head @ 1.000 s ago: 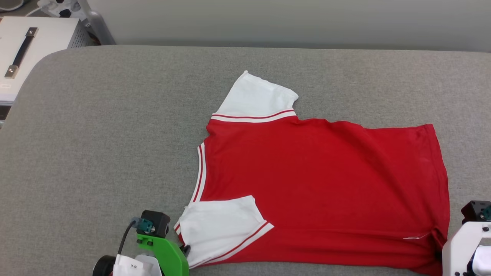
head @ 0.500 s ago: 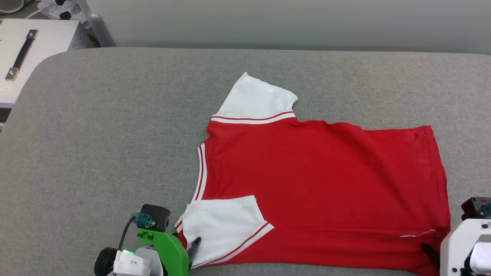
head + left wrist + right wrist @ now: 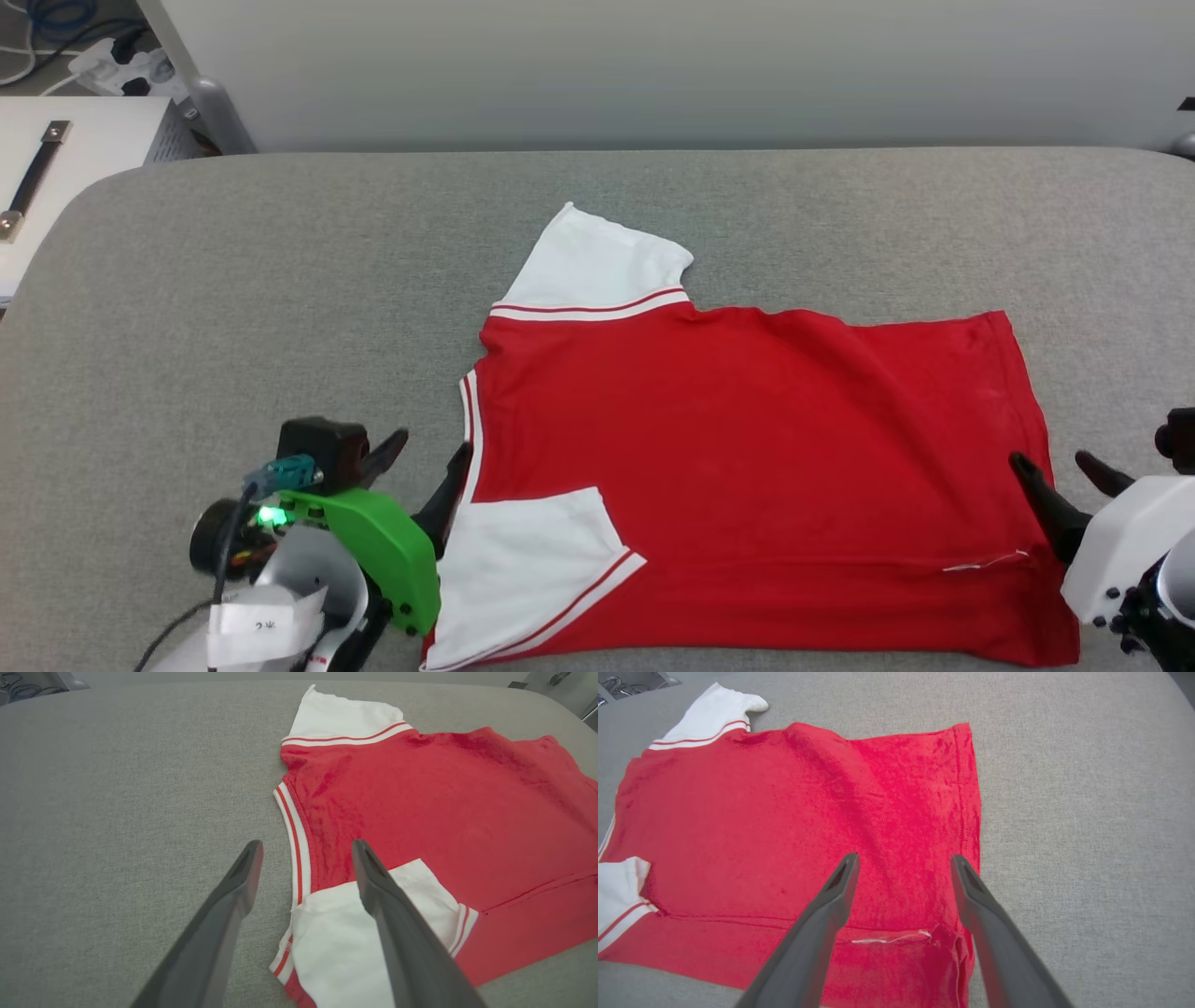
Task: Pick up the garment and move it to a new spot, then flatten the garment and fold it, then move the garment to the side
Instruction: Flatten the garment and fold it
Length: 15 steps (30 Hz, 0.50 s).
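We see the red shirt [image 3: 747, 448] lying flat on the grey table [image 3: 233, 308], a bit right of the middle. Its neck points left and its bottom edge points right. The far sleeve [image 3: 597, 266] sticks out. The near sleeve [image 3: 532, 560] lies folded onto the red part. Our left gripper [image 3: 432, 443] is at the neck edge, fingers apart, holding nothing. Our right gripper [image 3: 1049, 459] is at the near right corner, fingers apart, holding nothing.

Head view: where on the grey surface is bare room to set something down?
Widest: the surface left of the garment, past the left gripper. Also a strip between the garment and the wall. Crowded: the near edge, with the right gripper at the garment's corner.
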{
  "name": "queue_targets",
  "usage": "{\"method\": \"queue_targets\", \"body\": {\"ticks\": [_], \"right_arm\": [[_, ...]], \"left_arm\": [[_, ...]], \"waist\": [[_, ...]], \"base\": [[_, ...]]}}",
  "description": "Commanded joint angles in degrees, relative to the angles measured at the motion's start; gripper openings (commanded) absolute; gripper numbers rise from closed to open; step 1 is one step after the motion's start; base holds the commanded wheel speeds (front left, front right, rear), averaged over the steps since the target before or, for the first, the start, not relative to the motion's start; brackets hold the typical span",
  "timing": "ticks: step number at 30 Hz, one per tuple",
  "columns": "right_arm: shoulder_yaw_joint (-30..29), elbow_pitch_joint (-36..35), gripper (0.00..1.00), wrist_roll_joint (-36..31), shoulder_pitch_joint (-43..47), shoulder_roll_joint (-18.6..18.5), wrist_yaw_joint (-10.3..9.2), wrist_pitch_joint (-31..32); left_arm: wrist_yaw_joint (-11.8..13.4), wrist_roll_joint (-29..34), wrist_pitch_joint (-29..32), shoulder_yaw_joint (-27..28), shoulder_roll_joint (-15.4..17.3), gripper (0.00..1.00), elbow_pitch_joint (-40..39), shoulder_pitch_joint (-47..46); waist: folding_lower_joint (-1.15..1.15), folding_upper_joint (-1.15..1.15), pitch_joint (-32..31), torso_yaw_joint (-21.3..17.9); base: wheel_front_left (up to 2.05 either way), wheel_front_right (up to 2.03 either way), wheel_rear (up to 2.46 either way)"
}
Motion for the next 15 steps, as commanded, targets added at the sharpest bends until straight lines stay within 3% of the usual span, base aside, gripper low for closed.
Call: {"method": "queue_targets", "body": {"ticks": [1,10,15], "right_arm": [[0.2,-1.3,1.00,0.8,-1.3,0.7,-0.06,-3.2],[3.5,-4.4,1.00,-0.9,-4.2,3.5,-0.06,-23.4],[7.3,-3.7,1.00,-1.9,-6.2,5.1,-0.06,-32.1]], "left_arm": [[-1.2,1.5,-2.0,0.4,0.3,1.00,-1.2,-2.4],[-4.9,7.2,-13.1,3.4,0.3,1.00,-0.6,-11.2],[-8.6,9.9,-15.2,3.6,0.2,1.00,3.1,-19.9]], "waist": [[0.00,0.00,0.9,-1.0],[0.00,0.00,7.5,-5.6],[0.00,0.00,12.3,-8.4]], "base": [[0.00,0.00,0.00],[0.00,0.00,0.00],[0.00,0.00,0.00]]}}
